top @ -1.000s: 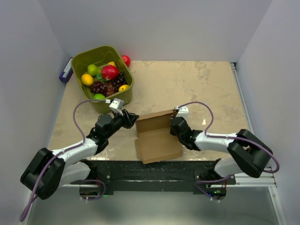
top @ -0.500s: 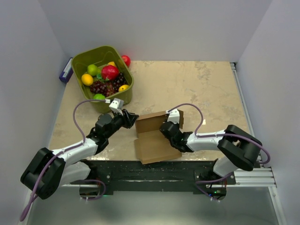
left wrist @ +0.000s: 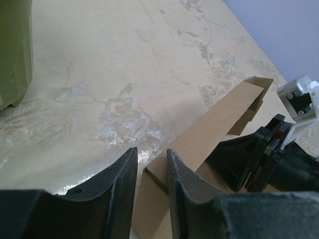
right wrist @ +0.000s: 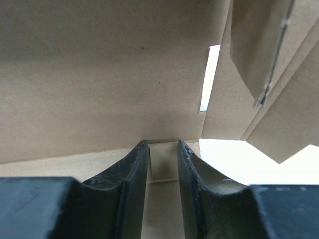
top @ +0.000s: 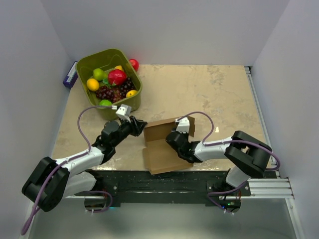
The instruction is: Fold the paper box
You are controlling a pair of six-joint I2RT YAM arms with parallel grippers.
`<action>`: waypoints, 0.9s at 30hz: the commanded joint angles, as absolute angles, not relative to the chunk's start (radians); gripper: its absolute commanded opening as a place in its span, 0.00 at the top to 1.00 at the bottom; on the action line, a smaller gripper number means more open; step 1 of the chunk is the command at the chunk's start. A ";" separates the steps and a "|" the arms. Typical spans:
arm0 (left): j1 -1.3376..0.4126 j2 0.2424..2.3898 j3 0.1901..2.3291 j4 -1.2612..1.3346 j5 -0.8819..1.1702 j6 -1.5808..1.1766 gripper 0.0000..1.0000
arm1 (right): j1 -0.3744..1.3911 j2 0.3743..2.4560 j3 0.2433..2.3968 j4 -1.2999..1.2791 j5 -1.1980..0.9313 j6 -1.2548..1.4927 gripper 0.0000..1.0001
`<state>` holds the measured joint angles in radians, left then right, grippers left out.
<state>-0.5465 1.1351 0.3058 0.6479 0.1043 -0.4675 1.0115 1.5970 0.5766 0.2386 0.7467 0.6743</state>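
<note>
Here the paper box [top: 162, 155] lay lengthwise left to right, far panel raised; left gripper [top: 142, 126] pinched it, right gripper [top: 171, 139] narrow, hold unclear.

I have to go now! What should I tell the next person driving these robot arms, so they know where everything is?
Left gripper: shut on the left end of the raised rear panel of the plain brown corrugated-cardboard paper box.
Right gripper: open, fingers inside the box at the crease under that panel.
Box: on the beige marbled table, near its front edge, between the arms.
Done: rear panel stands up.
Left: the front part lies flat, so the rest needs folding.
</note>
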 commanded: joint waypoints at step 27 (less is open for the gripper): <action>-0.557 1.120 0.325 0.515 0.084 -0.390 0.64 | 0.991 0.922 0.600 -0.339 0.583 0.687 0.16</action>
<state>-0.5522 1.1313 0.3069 0.5091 0.0959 -0.4244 1.0245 0.9665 0.5350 -0.1818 0.5831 0.7166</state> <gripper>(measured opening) 0.350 0.823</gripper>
